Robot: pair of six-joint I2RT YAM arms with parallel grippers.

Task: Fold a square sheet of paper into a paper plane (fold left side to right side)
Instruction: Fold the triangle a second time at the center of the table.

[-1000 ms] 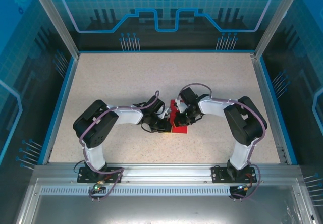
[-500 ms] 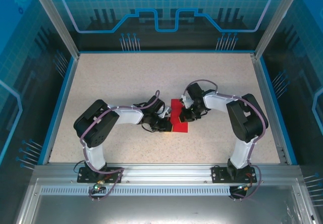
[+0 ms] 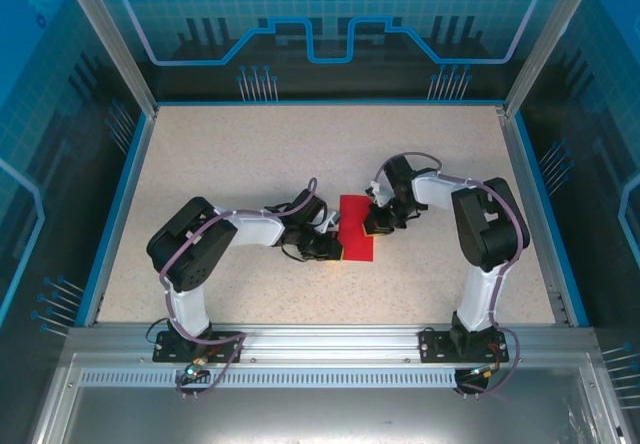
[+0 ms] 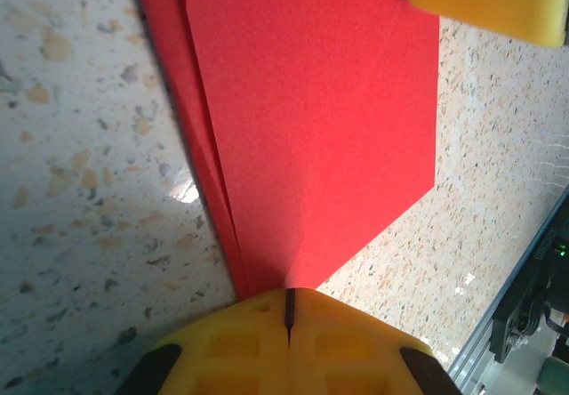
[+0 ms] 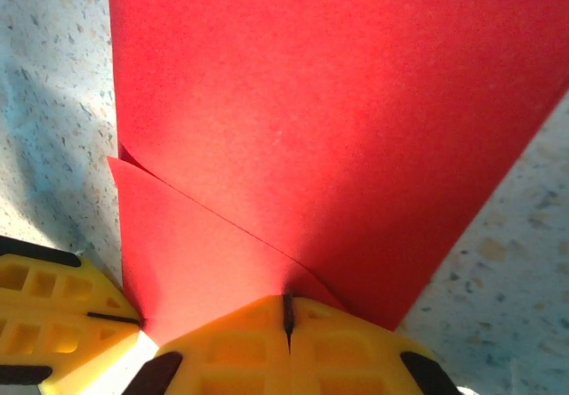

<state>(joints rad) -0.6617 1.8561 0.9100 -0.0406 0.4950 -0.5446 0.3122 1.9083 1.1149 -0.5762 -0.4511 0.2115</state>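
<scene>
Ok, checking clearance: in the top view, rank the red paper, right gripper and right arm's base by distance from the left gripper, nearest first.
From the left gripper:
1. red paper, at its tips.
2. right gripper, across the paper, rightward.
3. right arm's base, near edge, right side.

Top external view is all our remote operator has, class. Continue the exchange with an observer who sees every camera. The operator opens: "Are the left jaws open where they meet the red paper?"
Observer: No. In the left wrist view the left jaws are shut, their yellow fingertips meeting along a thin seam at the edge of the red paper.
Operator: And the right jaws?
Observer: Shut as well. In the right wrist view their yellow fingertips are closed at the paper's near edge.
Operator: Is the paper a single flat layer?
Observer: No. The right wrist view shows a diagonal flap edge crossing it, one layer lying over another.
</scene>
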